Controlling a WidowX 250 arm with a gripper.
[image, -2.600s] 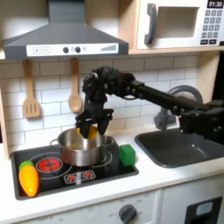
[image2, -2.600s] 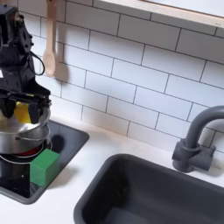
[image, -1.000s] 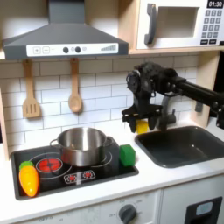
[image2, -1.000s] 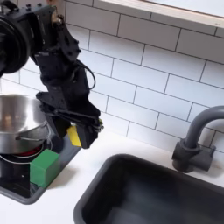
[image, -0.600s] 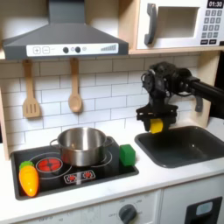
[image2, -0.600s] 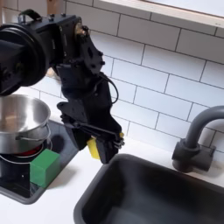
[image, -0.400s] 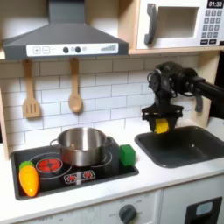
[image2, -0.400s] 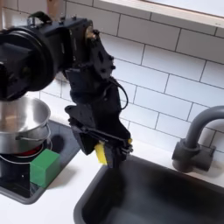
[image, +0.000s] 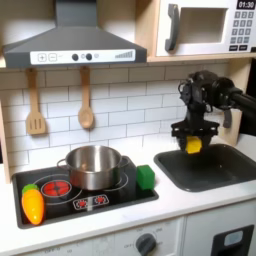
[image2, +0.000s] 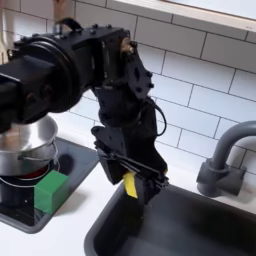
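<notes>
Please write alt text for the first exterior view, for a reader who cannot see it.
A black robot arm holds a yellow piece in its pincer above the dark sink of a toy kitchen. On the first exterior view's left, a steel pot sits on the stove, with a green block and a carrot beside it.

In both exterior views the gripper (image: 193, 146) (image2: 131, 187) hangs over the sink (image: 205, 170) (image2: 190, 232), its jaws clamped on a small block (image: 193, 145) (image2: 130, 185) above the basin's edge nearest the stove. In the first exterior view, the sponge (image: 146, 177) lies to the first exterior view's left of the jaws and lower, on the stove top (image: 110, 200); further left stands the pot (image: 94, 165), and beyond it the carrot (image: 33, 204) lies at the stove's front corner. Two wooden utensils (image: 86, 100) hang on the wall behind the pot. The faucet (image2: 225, 165) stands to the second exterior view's right of the jaws, behind the basin. The microwave (image: 205, 25) sits above the jaws.
</notes>
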